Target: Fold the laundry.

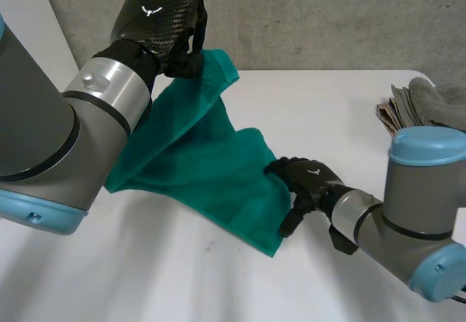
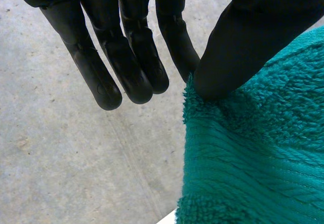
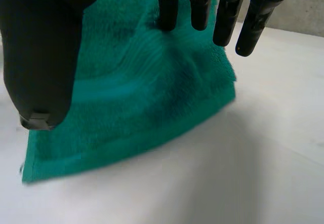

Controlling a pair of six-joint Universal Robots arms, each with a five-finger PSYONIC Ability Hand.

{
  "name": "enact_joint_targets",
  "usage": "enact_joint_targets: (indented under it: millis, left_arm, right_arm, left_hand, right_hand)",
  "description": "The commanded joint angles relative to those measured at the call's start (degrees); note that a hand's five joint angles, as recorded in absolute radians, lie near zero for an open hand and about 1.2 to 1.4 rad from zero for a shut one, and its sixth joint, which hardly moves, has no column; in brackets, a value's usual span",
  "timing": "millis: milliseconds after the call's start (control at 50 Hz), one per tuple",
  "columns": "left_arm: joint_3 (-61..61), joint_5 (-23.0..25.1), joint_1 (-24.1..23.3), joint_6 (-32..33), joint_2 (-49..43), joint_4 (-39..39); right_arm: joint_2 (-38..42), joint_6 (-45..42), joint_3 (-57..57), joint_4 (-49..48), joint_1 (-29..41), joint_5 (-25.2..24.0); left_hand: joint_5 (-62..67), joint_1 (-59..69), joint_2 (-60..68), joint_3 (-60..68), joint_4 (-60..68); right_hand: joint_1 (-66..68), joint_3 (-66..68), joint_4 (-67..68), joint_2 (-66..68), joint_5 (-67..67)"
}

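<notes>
While the left hand point(image 1: 162, 17) sits high over the table's left side, its thumb and one finger point(image 2: 177, 44) pinch a corner of the teal towel point(image 1: 196, 165); the other fingers are straight and clear of the cloth. The towel hangs from that corner down to the white table point(image 1: 182, 278), its lower part draped on the surface. The right hand point(image 1: 309, 183) is low at the towel's right edge, thumb and straight fingers point(image 3: 200, 3) spread apart, gripping nothing. A stack of grey cloths point(image 1: 426, 103) lies near the table's right end, well apart.
</notes>
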Motion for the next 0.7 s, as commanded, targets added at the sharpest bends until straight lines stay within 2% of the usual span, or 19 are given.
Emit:
enact_joint_targets:
  millis: [20, 140, 200, 220, 260, 280, 340, 420, 440, 520, 600, 700]
  left_arm:
    - [-0.8, 0.1, -0.4, -0.8, 1.5, 0.0]
    - [-0.9, 0.1, -0.8, -0.8, 2.4, 0.0]
    - [-0.9, 0.0, -0.8, -0.9, 2.9, 0.0]
    - [-0.9, 0.0, -0.9, -1.0, 3.0, 0.1]
    - [-0.9, -0.2, -0.8, -1.1, 3.4, 0.1]
    - [-0.9, -0.2, -0.8, -1.1, 3.6, 0.1]
    - [-0.8, -0.7, -0.2, -1.2, 4.8, 0.3]
    - [-0.8, -2.9, 1.1, -2.0, 7.1, 0.4]
    - [-0.9, -3.4, 1.6, -2.2, 7.7, 0.5]
    - [-1.5, -4.8, 5.9, -3.2, 10.3, 0.7]
    - [-3.1, -4.8, 9.6, -5.4, 11.5, 0.7]
    - [-6.3, -4.7, 12.3, -7.4, 11.5, 1.2]
  right_arm:
    - [5.6, 4.5, -6.6, -1.0, 3.3, 1.0]
    - [13.0, 6.4, -15.5, -0.6, 6.8, 2.0]
    - [15.7, 6.4, -18.8, -0.5, 7.6, 3.5]
    - [17.1, 6.2, -20.9, -0.3, 8.0, 4.9]
    - [17.6, 6.0, -22.5, -0.1, 8.0, 6.4]
    - [17.6, 5.8, -23.8, 0.0, 7.9, 8.3]
    - [16.3, 5.4, -25.0, 0.7, 7.3, 9.7]
    - [8.3, -0.1, -23.5, 1.4, 5.6, 7.9]
    - [3.9, -4.0, -22.0, 1.5, 2.3, 6.5]
    - [-5.0, -15.1, -20.4, 4.2, -6.4, 2.9]
    - [-9.0, -23.5, -21.4, 9.7, -10.6, 1.9]
    - [-9.1, -24.2, -22.9, 14.0, -10.6, 1.2]
  left_hand:
    - [14.4, 14.5, 11.4, 11.7, 11.1]
    - [14.4, 14.5, 11.4, 11.7, 11.1]
    - [14.4, 14.5, 11.4, 11.7, 11.1]
    - [14.4, 14.5, 11.4, 11.7, 11.1]
    - [14.4, 14.5, 11.4, 11.7, 11.1]
    - [14.4, 14.5, 11.4, 11.7, 11.1]
    - [14.4, 14.5, 11.4, 11.7, 11.1]
    - [14.4, 14.5, 11.4, 11.7, 11.1]
    - [14.4, 14.5, 11.4, 11.7, 11.1]
    - [14.4, 14.5, 11.4, 11.7, 11.1]
    - [14.4, 14.5, 11.4, 11.7, 11.1]
    - [14.4, 14.5, 11.4, 11.7, 11.1]
  right_hand:
    - [-1.6, -2.4, -3.4, -2.6, -3.6]
    - [-0.9, -1.7, -2.7, -1.9, -2.9]
    - [9.9, 9.1, 8.1, 8.8, 7.9]
    - [29.9, 29.1, 28.1, 28.9, 27.9]
    - [58.6, 57.8, 56.7, 57.5, 56.5]
    - [68.3, 67.5, 66.5, 67.3, 66.3]
    - [68.4, 67.6, 66.6, 67.4, 66.4]
    - [68.4, 67.6, 66.6, 67.4, 66.4]
    - [68.4, 67.6, 66.6, 67.4, 66.4]
    - [68.4, 67.6, 66.6, 67.4, 66.4]
    - [68.4, 67.6, 66.6, 67.4, 66.4]
    - [68.4, 67.6, 66.6, 67.4, 66.4]
